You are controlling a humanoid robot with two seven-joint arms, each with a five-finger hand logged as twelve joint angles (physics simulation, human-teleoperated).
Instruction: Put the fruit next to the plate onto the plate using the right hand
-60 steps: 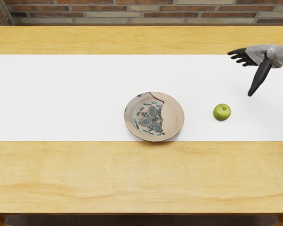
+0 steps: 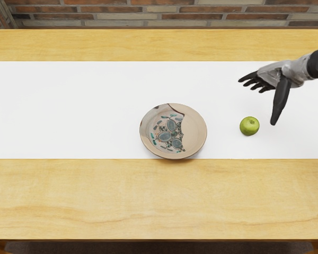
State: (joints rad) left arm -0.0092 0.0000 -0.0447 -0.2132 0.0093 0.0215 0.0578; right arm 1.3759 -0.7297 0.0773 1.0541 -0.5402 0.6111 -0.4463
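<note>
One green apple (image 2: 249, 126) is sitting on the bench (image 2: 69, 106), just right of the patterned plate (image 2: 173, 130). The right hand (image 2: 267, 84) is hovering beyond it, fingers spread, holding nothing.

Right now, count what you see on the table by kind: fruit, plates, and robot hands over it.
apple: 1
plate: 1
right hand, open: 1
Total: 3
</note>
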